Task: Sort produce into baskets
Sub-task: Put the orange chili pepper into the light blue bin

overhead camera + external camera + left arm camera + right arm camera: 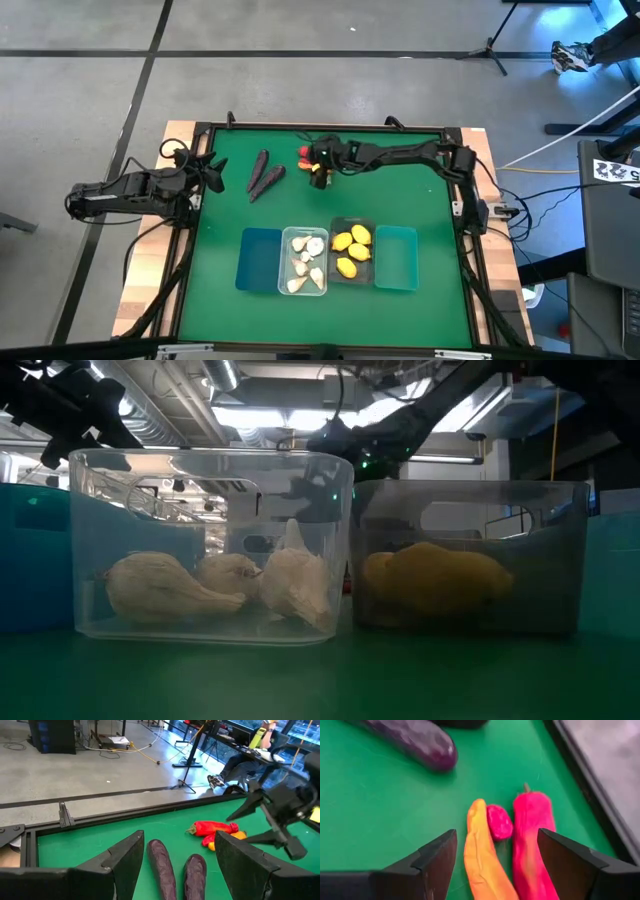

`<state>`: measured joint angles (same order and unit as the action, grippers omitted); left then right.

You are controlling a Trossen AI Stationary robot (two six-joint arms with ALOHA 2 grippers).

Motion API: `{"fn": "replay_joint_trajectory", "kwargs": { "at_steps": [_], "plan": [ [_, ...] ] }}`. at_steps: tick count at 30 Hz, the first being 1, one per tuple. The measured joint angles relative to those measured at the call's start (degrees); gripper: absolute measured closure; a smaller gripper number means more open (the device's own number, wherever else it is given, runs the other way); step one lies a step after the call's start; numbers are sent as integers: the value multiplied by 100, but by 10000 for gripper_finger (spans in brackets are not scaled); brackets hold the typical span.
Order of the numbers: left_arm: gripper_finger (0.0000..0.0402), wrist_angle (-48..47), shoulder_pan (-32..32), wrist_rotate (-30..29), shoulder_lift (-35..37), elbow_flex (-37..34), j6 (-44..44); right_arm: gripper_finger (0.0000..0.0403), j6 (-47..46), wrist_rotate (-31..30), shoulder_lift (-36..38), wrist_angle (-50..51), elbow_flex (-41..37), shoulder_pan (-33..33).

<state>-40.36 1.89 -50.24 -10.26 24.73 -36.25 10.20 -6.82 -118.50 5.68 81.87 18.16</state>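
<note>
Right pincer [495,857] straddles orange pepper [482,855].

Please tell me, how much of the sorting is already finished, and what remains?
Done: garlic bulbs fill the clear basket, lemons the dark grey basket. In hand: the open right hand hovers over the red and orange peppers. Left: those peppers and two purple pieces; blue basket and teal basket hold nothing. Left hand waits at the edge.
</note>
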Motion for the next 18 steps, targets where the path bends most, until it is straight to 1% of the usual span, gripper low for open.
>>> {"fn": "replay_joint_trajectory", "kwargs": {
  "at_steps": [3,7,13,18],
  "plan": [
    [164,0,0,0,0,-1,0,127,-107,-4,-158,5,0,37],
    [164,-2,0,1,-2,-2,0,127,-150,-51,-172,-29,0,19],
    [164,-2,-2,0,-2,-2,0,127,-679,-17,-171,-118,0,21],
    [164,-2,-2,0,-2,-2,0,127,-858,-143,-166,129,0,-18]
  ]
}}
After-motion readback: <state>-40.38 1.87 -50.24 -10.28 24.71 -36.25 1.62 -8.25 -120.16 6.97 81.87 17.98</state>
